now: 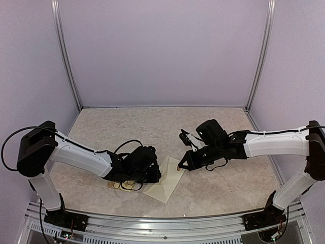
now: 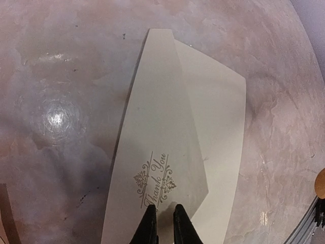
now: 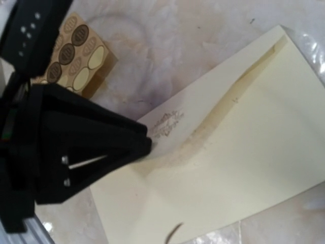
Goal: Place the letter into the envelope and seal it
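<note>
Closest to the lens on the left wrist, the left gripper [image 2: 161, 223] had its two black fingers drawn almost together, w/ only a slit between them. The tips were set on the envelope [image 2: 223, 132], right by the gold "Thank You" print [image 2: 155, 178]. Couldn't tell if they nipped the paper or just pressed on it. The print sat on the flap [image 2: 157, 101], which looked folded down over the body. No letter showed, so it was prob. inside already, tho I couldn't confirm.

The envelope lay skewed on the table [image 1: 228, 132], close to the near edge and a bit left of the middle. Just beside it on the left, partly under the left arm, was the sticker card [image 3: 84, 56].

The right gripper [image 1: 182, 165] was at the envelope's far edge; touching or not, I couldn't say. Its fingers were pressed together w/ a tan disc [image 2: 320, 183] at the tip, a sticker I'd guess. Whether it was pinched or merely stuck on, no telling.

Seemed to me the step was the sealing. To do it well, the left tips should hold the flap flat until the disc is down. The disc should go across the flap's point, half on flap and half on body. Come straight down, press, then lift w/o dragging, else the paper slides or the sticker creases.
</note>
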Motion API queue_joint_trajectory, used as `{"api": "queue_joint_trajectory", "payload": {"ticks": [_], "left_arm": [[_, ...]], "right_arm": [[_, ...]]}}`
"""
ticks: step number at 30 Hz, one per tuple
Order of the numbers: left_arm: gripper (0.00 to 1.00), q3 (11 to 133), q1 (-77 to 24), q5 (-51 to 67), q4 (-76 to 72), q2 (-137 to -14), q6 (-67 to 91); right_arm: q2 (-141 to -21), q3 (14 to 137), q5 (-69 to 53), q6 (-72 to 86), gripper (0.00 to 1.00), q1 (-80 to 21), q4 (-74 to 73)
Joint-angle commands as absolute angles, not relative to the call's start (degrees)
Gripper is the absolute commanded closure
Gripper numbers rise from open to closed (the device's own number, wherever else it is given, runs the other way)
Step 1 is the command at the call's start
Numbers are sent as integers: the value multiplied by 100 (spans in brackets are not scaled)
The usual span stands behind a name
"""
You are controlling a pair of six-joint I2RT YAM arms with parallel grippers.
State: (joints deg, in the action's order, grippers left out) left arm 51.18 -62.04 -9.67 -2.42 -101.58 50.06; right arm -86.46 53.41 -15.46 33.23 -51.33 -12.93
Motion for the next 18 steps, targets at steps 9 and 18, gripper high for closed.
{"api": "queue_joint_trajectory", "payload": {"ticks": [9,18], "left_arm": [[92,5175,-6323,-771,-652,-10617,5049],[93,5006,-6342,-721,-747,-10814,5173]], "right_arm": [[-9031,5614,-1340,3304,100,-5237,-1365],[-9453,5789,-1242,3333,100,-5317,-1459]]}}
